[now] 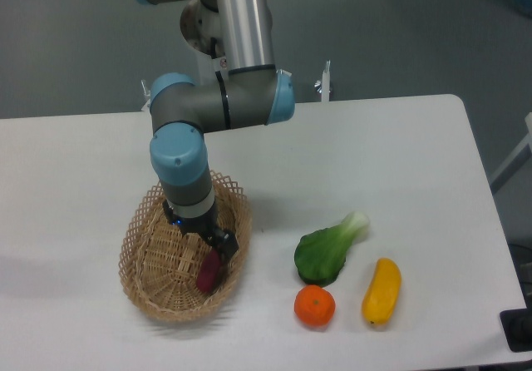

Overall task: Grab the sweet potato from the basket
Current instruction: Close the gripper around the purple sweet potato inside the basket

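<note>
The sweet potato [208, 273], a small dark purple-red tuber, lies inside the oval tan wicker basket [154, 292] at its right inner side. My gripper [212, 250] reaches down into the basket, its black fingers right at the top end of the sweet potato. The fingers are open, not closed on the tuber. The basket rests on the white table at front left.
To the right of the basket lie a green leafy vegetable [326, 250], a round orange fruit [314, 305] and a yellow oblong vegetable [381, 291]. The arm's elbow [224, 101] hangs over the table's back. The table's front edge is close below the basket.
</note>
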### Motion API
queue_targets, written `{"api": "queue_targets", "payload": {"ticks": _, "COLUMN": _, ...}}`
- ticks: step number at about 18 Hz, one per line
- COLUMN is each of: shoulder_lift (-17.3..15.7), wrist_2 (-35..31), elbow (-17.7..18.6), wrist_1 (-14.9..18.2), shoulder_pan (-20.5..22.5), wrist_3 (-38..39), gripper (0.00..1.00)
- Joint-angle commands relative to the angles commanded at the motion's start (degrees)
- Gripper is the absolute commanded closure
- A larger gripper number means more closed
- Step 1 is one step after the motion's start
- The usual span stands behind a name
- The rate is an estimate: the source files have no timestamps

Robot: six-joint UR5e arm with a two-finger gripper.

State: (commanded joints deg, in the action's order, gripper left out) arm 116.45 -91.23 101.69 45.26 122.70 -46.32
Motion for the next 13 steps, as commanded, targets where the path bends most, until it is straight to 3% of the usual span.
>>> {"api": "queue_targets", "payload": {"ticks": 5, "shoulder_lift": 1.93, "wrist_2": -0.26, "elbow": -1.93, "wrist_1": -0.09, "shoulder_pan": 0.00, "wrist_3": -0.18, "gripper": 0.00}}
{"api": "queue_targets", "payload": {"ticks": 13, "shoulder_lift": 2.82, "wrist_2": -0.44, "elbow": -2.02, "wrist_1": -0.35, "shoulder_pan": 0.00, "wrist_3": -0.26, "gripper": 0.03}}
